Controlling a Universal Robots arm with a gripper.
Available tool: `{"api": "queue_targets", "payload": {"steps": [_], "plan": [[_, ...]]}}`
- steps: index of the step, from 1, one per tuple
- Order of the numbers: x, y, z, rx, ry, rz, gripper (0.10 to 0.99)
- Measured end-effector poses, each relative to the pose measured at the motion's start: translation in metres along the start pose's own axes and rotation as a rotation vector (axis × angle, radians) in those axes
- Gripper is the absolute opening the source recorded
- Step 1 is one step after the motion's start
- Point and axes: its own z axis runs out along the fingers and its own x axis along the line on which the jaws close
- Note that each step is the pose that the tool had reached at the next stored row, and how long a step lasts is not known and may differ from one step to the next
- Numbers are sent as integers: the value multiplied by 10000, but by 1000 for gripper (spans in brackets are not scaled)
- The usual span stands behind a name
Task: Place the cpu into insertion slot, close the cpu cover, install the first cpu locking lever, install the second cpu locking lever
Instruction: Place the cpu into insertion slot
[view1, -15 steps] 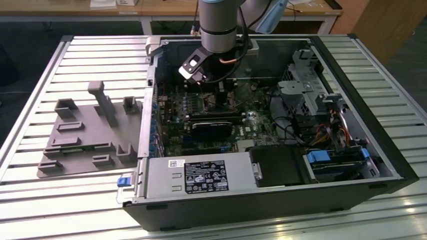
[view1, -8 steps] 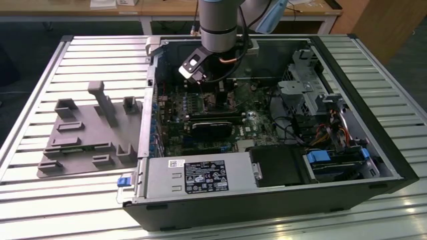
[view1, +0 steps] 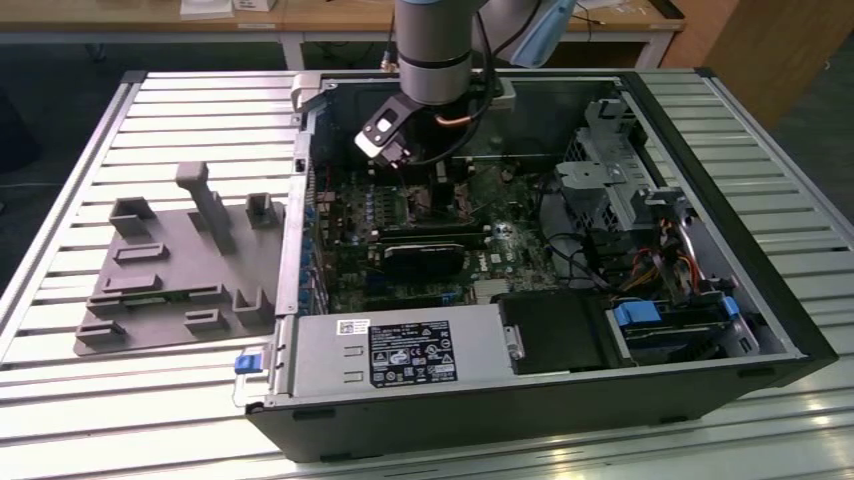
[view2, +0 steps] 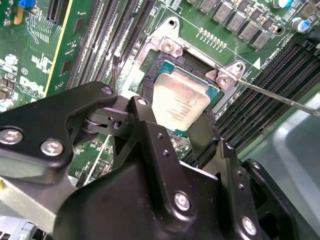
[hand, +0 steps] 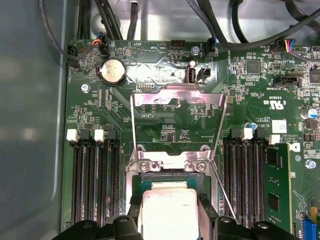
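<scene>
Reaching down from twelve o'clock in the exterior view, the arm (view1: 434, 60) dips into an open-sided computer case (view1: 761, 300) resting on a slatted metal table (view1: 80, 400). A grey moulded tray (view1: 174, 270) lies on the table at nine o'clock from the case. A grey power-supply box (view1: 387, 350) fills the case's six o'clock edge. A black graphics card (view1: 427, 255) sits near the middle of the green motherboard, just toward six o'clock from where the arm ends.

In the second wrist view, the gripper (view2: 177, 117) has its two black fingers (view2: 145, 117) drawn in against opposite edges of the cpu (view2: 181, 102), clamping it between them. The cpu's pale metal top faces the camera. It sits level at the insertion slot (view2: 192, 62), whose dark frame and metal rim show just beyond it. Whether the chip is fully seated cannot be told.

In the first wrist view, the cpu cover (hand: 177, 97) stands raised on the far side of the slot, with bare board visible through its square window. Two thin wire levers (hand: 133, 125) stand unlatched, one at each side of the slot. Rows of black memory slots (hand: 95, 180) flank the slot on both sides.
</scene>
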Motion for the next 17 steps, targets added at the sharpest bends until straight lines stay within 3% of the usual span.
{"api": "queue_targets", "payload": {"steps": [13,17], "plan": [[-1,-12,-26,-13,3,0,533],[-1,-13,-26,-92,2,3,533]]}}
